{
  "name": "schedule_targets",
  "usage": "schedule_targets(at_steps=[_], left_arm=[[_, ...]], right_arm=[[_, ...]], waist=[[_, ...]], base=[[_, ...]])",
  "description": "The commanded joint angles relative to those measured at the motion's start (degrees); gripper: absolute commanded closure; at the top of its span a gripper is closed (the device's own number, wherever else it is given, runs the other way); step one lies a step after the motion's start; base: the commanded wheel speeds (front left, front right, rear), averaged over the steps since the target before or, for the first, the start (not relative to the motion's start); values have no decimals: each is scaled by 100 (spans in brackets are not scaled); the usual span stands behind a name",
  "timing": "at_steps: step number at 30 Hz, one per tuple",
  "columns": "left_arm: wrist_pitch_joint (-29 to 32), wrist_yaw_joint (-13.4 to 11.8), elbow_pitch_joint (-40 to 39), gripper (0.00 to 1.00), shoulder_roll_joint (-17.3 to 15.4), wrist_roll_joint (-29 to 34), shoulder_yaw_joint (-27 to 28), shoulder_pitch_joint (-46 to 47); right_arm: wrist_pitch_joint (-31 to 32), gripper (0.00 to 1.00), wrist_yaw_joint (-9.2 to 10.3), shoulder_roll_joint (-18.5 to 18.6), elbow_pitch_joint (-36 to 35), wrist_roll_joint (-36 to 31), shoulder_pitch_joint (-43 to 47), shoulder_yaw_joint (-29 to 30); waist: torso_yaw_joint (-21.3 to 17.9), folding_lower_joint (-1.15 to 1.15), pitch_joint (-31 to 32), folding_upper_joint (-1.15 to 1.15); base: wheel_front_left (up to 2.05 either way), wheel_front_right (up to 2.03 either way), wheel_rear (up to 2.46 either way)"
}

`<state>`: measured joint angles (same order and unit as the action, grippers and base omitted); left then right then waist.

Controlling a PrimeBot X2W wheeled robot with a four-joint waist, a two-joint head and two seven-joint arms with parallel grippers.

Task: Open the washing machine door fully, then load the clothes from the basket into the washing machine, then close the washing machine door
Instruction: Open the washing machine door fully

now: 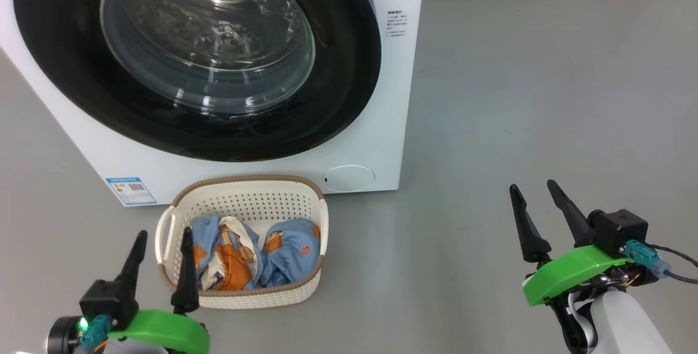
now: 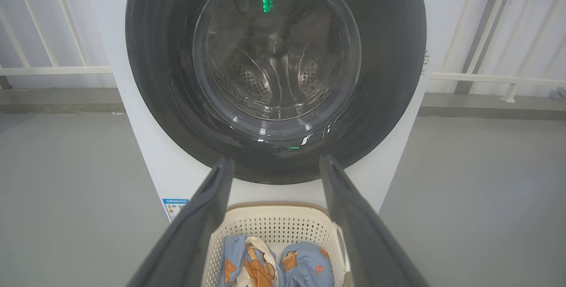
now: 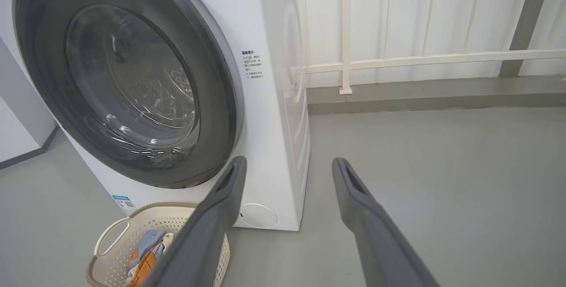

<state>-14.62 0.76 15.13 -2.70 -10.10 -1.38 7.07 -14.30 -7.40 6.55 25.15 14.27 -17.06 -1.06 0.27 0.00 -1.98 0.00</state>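
Door (image 1: 202, 43) shut, clothes (image 1: 256, 256) in basket (image 1: 245, 180).
The basket sits close in front of the left jaws, with the door past it, and well apart from the right jaws. Both jaws are wide open and empty.

My left hand (image 1: 164, 231) and right hand (image 1: 531, 184) each carry two long, dark, tapering fingers (image 1: 529, 223) on a bright green curved bracket (image 1: 567, 272). A black box (image 1: 619, 232) beside it bears a teal connector (image 1: 638, 251) (the left one's light (image 1: 83, 323) glows green); my right forearm (image 1: 627, 321) is white.
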Motion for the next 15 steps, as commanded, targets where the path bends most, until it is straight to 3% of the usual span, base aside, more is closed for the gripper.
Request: schedule_targets(at_steps=[1,15], left_arm=[[-38,-4,-200,0,-87,92,191,165],[-38,-16,-251,0,-56,105,180,43]], right_arm=[[-70,0,-9,-19,-175,32,-194,-130],[-70,0,-9,-7,-214,71,-117,-142]], waist=[[-5,0,-15,0],[12,0,64,0]], base=[[27,27,-54],[2,2,-5]])
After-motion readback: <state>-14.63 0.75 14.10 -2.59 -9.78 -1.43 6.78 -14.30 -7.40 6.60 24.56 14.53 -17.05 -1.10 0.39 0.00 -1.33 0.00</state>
